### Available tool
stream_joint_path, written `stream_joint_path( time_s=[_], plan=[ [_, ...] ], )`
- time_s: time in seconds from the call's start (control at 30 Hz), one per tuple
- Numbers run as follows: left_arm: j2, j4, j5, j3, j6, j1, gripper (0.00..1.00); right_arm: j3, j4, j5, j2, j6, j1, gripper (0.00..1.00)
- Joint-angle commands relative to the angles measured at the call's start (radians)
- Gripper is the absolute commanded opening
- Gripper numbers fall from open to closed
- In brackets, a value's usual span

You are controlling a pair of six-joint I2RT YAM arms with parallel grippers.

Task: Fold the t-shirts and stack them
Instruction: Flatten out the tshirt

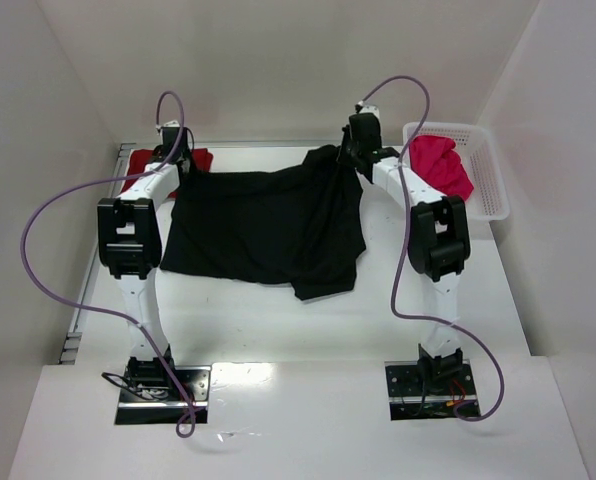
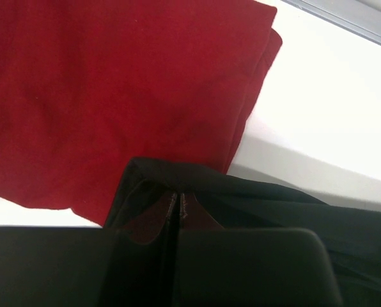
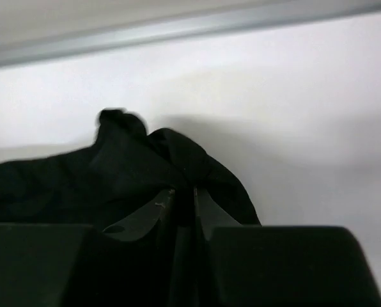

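Note:
The black t-shirt [image 1: 263, 225] is stretched across the far middle of the table, its near right part hanging in a fold. My left gripper [image 1: 178, 162] is shut on its far left corner, seen as black cloth [image 2: 197, 182] pinched between the fingertips, just over the dark red t-shirt [image 2: 114, 96], which lies flat at the far left [image 1: 200, 158]. My right gripper [image 1: 353, 150] is shut on the far right corner, a bunch of black cloth [image 3: 171, 160]. The pink-red t-shirt [image 1: 440, 165] lies crumpled in the white basket [image 1: 488, 165].
The white mesh basket stands at the far right edge of the table. White walls close in the back and both sides. A metal rail [image 1: 78, 320] runs along the table's left edge. Purple cables loop from both arms.

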Motion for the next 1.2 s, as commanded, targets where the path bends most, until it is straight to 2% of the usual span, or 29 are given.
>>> stream_joint_path(
  time_s=[0.0,0.07,0.3,0.57,0.67,0.7,0.73,0.77,0.8,0.83,0.9,0.97,1.1,1.17],
  plan=[
    [-0.008,0.047,0.012,-0.004,0.009,0.025,0.0,0.082,0.006,0.07,0.014,0.013,-0.052,0.22],
    [0.004,0.047,0.012,0.005,0.009,0.025,0.0,0.111,0.006,0.07,0.053,0.013,-0.061,0.22],
    [0.066,0.047,0.046,0.083,0.018,0.025,0.0,0.218,0.006,0.037,0.184,0.023,-0.079,0.32],
    [0.185,-0.018,0.056,0.27,0.038,0.034,0.0,0.428,-0.035,-0.021,0.333,0.023,-0.079,0.34],
    [0.196,-0.052,0.056,0.318,0.038,0.034,0.19,0.467,-0.066,-0.052,0.333,0.014,-0.079,0.42],
    [0.196,-0.064,0.047,0.327,0.038,0.034,0.33,0.449,-0.066,-0.061,0.317,0.014,-0.079,0.49],
    [0.167,-0.065,0.047,0.327,0.05,0.034,0.42,0.409,-0.066,-0.061,0.271,0.014,-0.079,0.53],
    [0.153,-0.065,0.047,0.306,0.05,0.034,0.63,0.381,-0.066,-0.061,0.242,-0.007,-0.079,0.58],
    [0.135,-0.065,0.058,0.289,0.05,0.045,0.73,0.348,-0.049,-0.073,0.208,-0.007,-0.079,0.68],
    [0.095,-0.065,0.069,0.269,0.074,0.045,0.8,0.268,-0.04,-0.082,0.173,-0.016,-0.079,0.9],
    [0.026,-0.074,0.069,0.206,0.087,0.054,0.95,0.167,-0.012,-0.093,0.042,-0.032,-0.079,1.0],
    [-0.026,-0.084,0.093,0.149,0.098,0.063,1.0,0.013,0.019,-0.093,-0.092,-0.041,-0.079,1.0],
    [-0.204,-0.19,0.148,0.007,0.096,0.063,1.0,-0.185,-0.009,-0.112,-0.274,-0.052,-0.061,1.0],
    [-0.281,-0.2,0.243,-0.081,0.078,0.063,1.0,-0.309,-0.018,-0.121,-0.338,-0.038,-0.035,1.0]
  ],
)
